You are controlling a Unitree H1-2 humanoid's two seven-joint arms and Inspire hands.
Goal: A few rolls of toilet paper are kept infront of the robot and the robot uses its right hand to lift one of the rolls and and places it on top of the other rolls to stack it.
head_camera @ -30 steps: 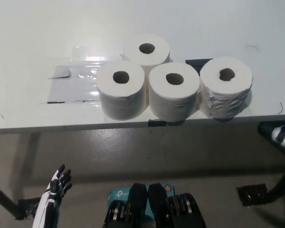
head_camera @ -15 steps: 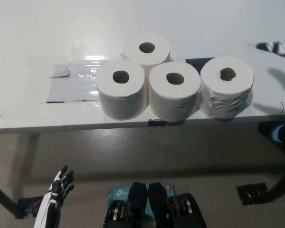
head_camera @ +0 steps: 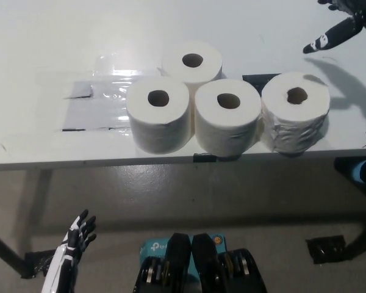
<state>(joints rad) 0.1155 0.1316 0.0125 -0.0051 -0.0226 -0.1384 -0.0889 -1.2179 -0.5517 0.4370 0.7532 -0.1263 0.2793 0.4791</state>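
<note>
Moving sideways since a moment ago, the black right hand [head_camera: 344, 24] is hovering with fingers spread and empty beyond the rightmost roll [head_camera: 295, 113] by the tabletop's [head_camera: 36, 49] front edge, needing to descend squarely around it; the white left hand [head_camera: 78, 235] is hanging open below.

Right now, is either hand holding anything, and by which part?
Nothing is held. The right hand is open above the table's far right, clear of the rightmost toilet paper roll. The left hand hangs open below the table edge.
</note>
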